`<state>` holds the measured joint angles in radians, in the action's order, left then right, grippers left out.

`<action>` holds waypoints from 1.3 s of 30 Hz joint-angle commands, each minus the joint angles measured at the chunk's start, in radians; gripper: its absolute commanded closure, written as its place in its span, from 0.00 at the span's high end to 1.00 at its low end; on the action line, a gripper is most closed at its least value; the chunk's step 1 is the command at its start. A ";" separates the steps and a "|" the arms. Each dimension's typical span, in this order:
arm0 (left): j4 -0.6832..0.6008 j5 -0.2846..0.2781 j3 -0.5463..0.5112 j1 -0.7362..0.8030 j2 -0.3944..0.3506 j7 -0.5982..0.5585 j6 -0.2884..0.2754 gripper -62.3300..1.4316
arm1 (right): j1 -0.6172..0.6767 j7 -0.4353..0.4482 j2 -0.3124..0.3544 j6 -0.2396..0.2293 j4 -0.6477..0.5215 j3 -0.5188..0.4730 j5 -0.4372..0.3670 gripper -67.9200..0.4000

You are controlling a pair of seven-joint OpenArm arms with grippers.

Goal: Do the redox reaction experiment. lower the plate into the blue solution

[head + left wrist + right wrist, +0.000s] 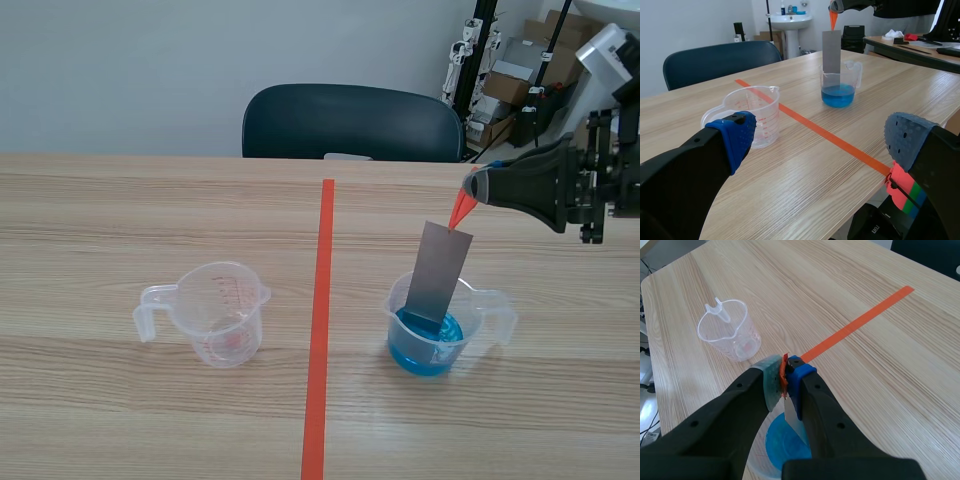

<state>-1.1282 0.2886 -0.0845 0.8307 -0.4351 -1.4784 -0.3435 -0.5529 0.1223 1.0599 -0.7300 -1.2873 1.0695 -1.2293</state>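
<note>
A grey metal plate point(439, 276) hangs by an orange tab point(461, 208), which my right gripper point(474, 186) is shut on from above right. The plate's lower end dips into the blue solution point(428, 333) inside a clear beaker point(497, 313). In the right wrist view the orange tab point(784, 375) is pinched between the pads, with the plate point(793, 419) and the blue solution point(782, 442) straight below. The left wrist view shows the plate point(831, 49) standing in the beaker point(842, 84) far ahead of my open left gripper point(820, 137), which holds nothing.
An empty clear measuring cup point(212, 312) with red markings stands left of the orange tape line point(320, 320). A dark chair point(350, 122) sits behind the table's far edge. Boxes and equipment point(520, 85) stand at the back right.
</note>
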 commanded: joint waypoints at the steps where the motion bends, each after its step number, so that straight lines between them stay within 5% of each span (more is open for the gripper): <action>1: -0.017 -0.003 0.004 0.000 0.002 -0.021 -0.002 0.87 | -0.015 0.015 0.019 -0.016 -0.017 -0.018 -0.011 0.01; 39: -0.017 -0.004 0.004 0.000 0.002 0.002 -0.002 0.87 | -0.014 0.015 0.018 -0.016 -0.017 -0.018 -0.004 0.01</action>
<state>-1.1282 0.2886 -0.0845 0.8307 -0.4351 -1.4631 -0.3435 -0.5529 0.1219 1.0641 -0.7300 -1.2877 1.0687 -1.2186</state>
